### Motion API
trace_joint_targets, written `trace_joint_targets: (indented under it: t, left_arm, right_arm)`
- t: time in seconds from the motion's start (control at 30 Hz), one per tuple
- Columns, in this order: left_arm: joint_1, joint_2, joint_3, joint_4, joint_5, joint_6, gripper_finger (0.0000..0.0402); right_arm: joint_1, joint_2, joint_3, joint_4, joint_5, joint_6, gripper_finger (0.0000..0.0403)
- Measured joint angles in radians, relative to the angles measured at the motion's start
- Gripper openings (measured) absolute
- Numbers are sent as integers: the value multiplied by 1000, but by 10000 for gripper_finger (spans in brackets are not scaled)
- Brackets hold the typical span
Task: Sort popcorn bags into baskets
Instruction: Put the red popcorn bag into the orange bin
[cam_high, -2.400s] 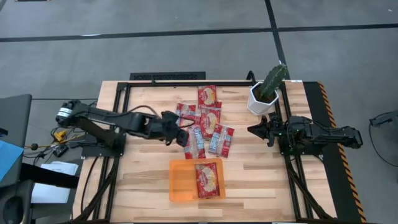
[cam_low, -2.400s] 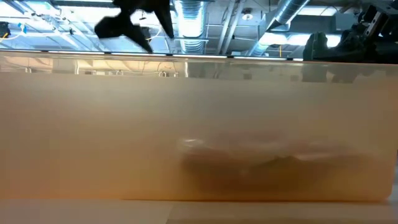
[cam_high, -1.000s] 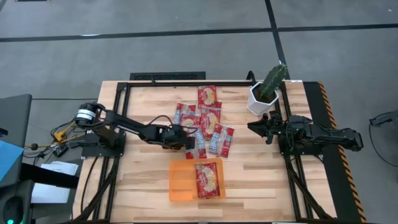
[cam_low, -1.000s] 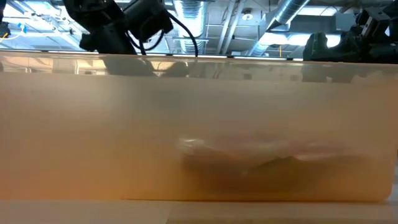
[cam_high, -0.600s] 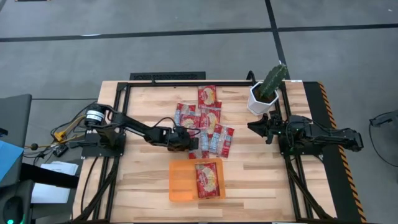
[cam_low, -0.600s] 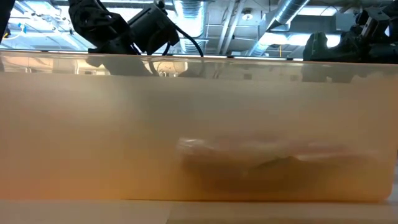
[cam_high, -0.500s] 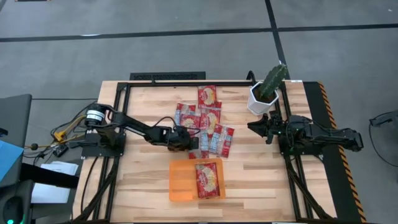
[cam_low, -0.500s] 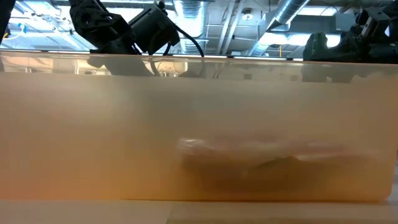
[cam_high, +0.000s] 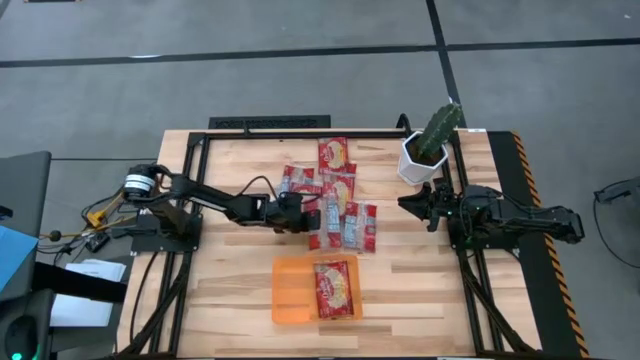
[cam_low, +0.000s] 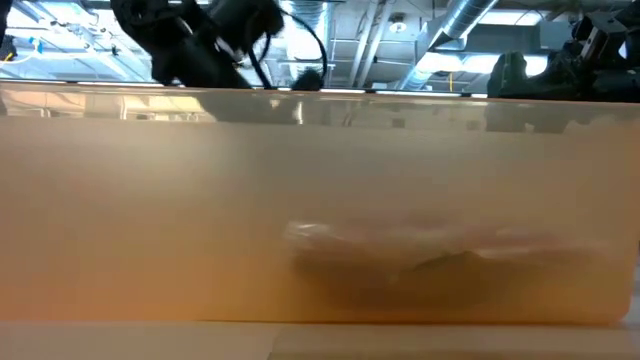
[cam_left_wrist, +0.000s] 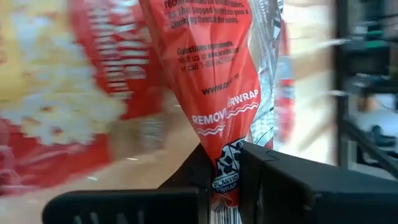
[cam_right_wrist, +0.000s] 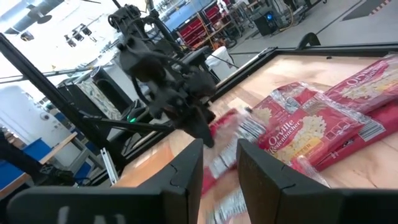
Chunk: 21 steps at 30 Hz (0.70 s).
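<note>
Table (cam_high: 240, 290): light wood butcher-block top with a black metal frame along its edges; yellow-and-black hazard strip (cam_high: 523, 160) on one edge. Floor (cam_high: 250, 60) around the table: grey, crossed by dark seams. Ceiling above the table: silver round ducts (cam_low: 455, 30), pipes, bright light panels. Beyond the table: blue and red shelving (cam_right_wrist: 205, 28).

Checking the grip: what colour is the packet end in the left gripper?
Red with white print, on the popcorn bag; clearest in the left wrist view.
</note>
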Motion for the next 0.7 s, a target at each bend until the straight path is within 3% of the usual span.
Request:
trace_joint_targets:
  t: [0.17,0.3,0.47,0.7]
  left_arm:
    - [-15,-130,2,-73,-23,14,15]
    - [-94,-226,2,-108,-61,-31,15]
    - [-266,-285,2,-132,-228,-179,15]
    - [-521,-250,67,-229,-442,-403,15]
  right_arm:
    - [0,0,0,0,0,0,120]
    - [0,3,0,0,0,0,120]
    - [0,7,0,0,0,0,120]
    - [0,7,0,-1,0,0,120]
